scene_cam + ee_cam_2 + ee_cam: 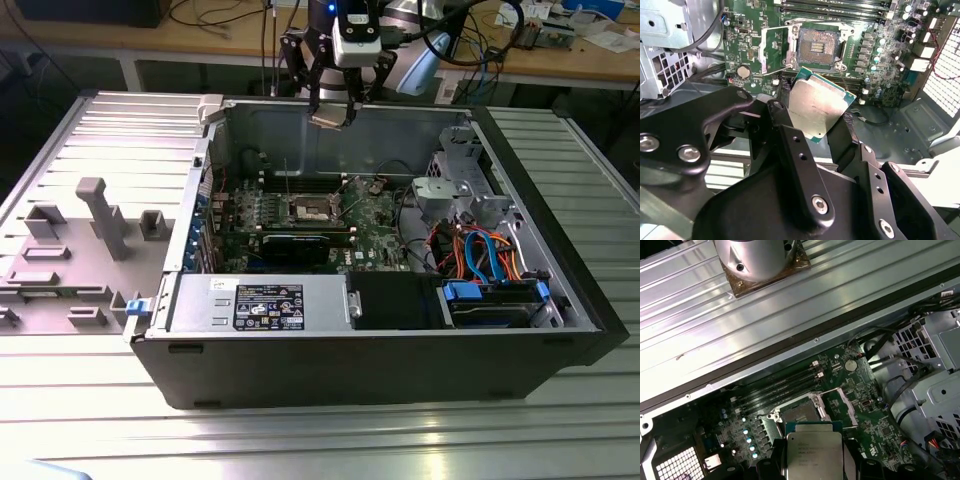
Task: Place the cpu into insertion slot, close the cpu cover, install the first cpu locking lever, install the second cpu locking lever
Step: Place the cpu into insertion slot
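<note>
None of four steps is done. Exterior view: the gripper [332, 112] hangs over the far side of the case [400, 135], clamped on the cpu [330, 121], with the slot [310, 208] bare below. Second wrist view: fingers [782, 117] pinch the cpu's edges, and the cover [774, 50] lies open beside the slot. First wrist view: cpu apart from slot.

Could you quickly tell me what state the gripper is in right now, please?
The gripper is closed on the cpu, which is not yet in the insertion slot.
</note>
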### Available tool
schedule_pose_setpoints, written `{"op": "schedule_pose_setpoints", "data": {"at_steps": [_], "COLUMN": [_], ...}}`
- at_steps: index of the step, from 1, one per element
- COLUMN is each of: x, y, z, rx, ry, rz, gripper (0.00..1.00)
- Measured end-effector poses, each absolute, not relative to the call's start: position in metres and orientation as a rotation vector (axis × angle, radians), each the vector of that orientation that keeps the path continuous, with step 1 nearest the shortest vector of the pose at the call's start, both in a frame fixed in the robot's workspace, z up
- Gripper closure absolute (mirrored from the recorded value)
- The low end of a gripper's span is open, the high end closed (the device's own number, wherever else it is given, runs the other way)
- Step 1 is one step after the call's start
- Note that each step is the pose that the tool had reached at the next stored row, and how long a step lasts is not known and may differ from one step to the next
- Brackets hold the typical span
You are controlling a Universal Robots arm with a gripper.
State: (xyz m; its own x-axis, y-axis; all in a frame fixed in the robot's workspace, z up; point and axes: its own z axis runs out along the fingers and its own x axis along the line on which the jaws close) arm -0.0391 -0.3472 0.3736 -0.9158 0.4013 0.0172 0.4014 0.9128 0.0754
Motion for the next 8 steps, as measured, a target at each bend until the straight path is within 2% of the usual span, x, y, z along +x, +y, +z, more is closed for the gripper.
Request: {"op": "schedule_pose_setpoints", "data": {"at_steps": [8], "x": [-0.0390], "y": [-0.3472], "z": [0.3730], "rx": [-0.791], "ry": [-3.041], "rz": [-0.121], "gripper": [0.46]}}
